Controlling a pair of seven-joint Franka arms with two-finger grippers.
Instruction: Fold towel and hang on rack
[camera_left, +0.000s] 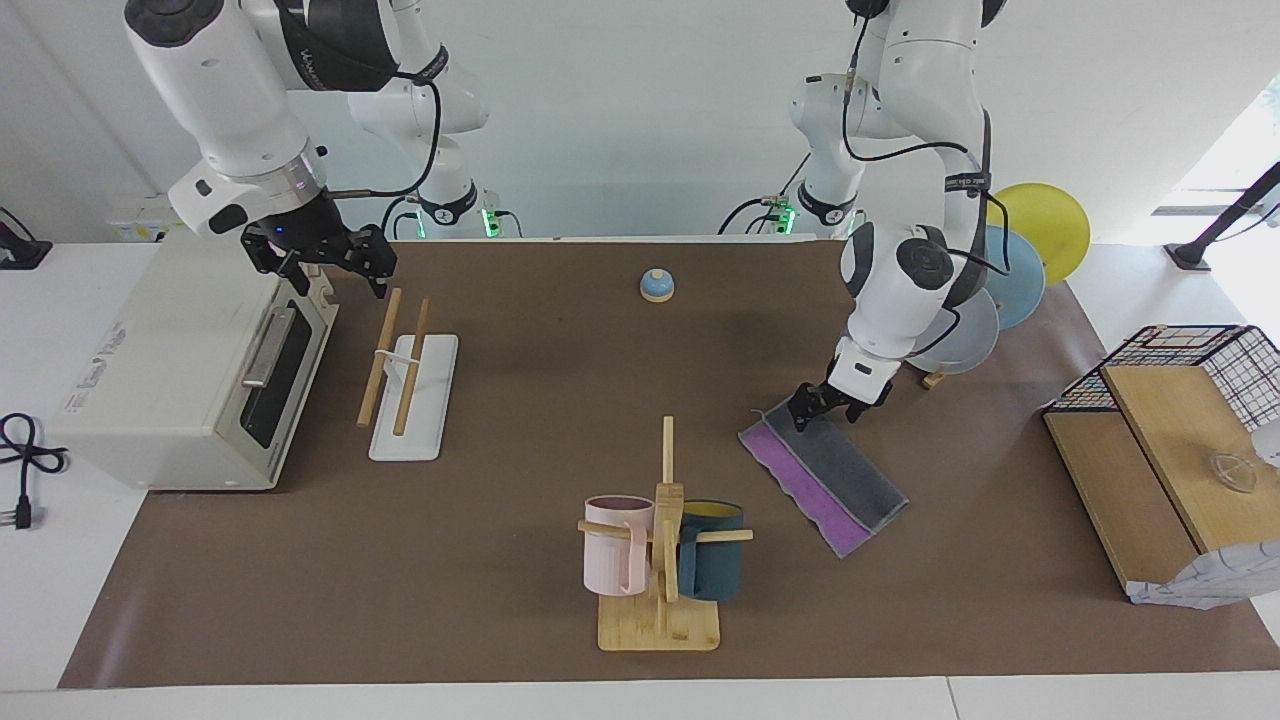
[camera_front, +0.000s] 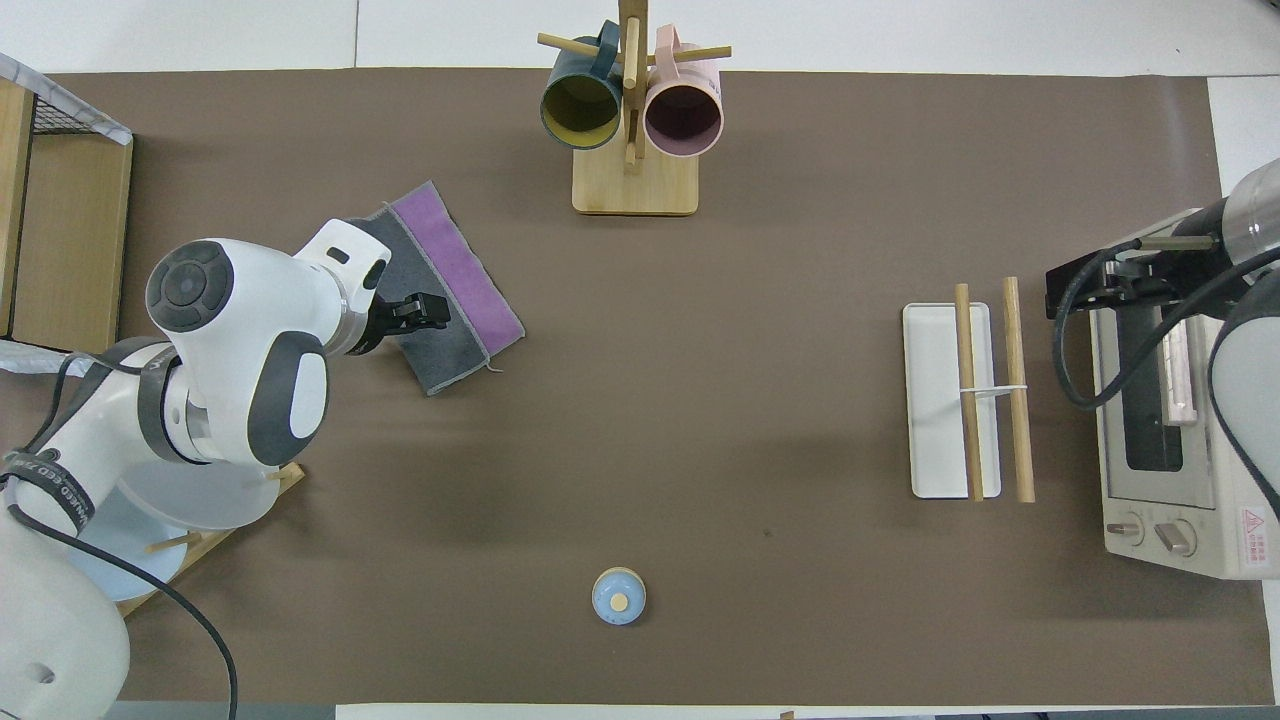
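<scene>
The towel lies flat on the brown mat, folded, with the dark grey face up and a purple strip along one side; it also shows in the overhead view. My left gripper is tilted and open, low at the towel's end nearer to the robots, over its grey part. The rack, two slanted wood rods on a white base, stands bare beside the toaster oven. My right gripper is open and waits in the air over the gap between oven and rack.
A toaster oven stands at the right arm's end. A bamboo mug tree with pink and teal mugs stands farther from the robots than the towel. A blue bell, a plate stand and a wooden crate are also here.
</scene>
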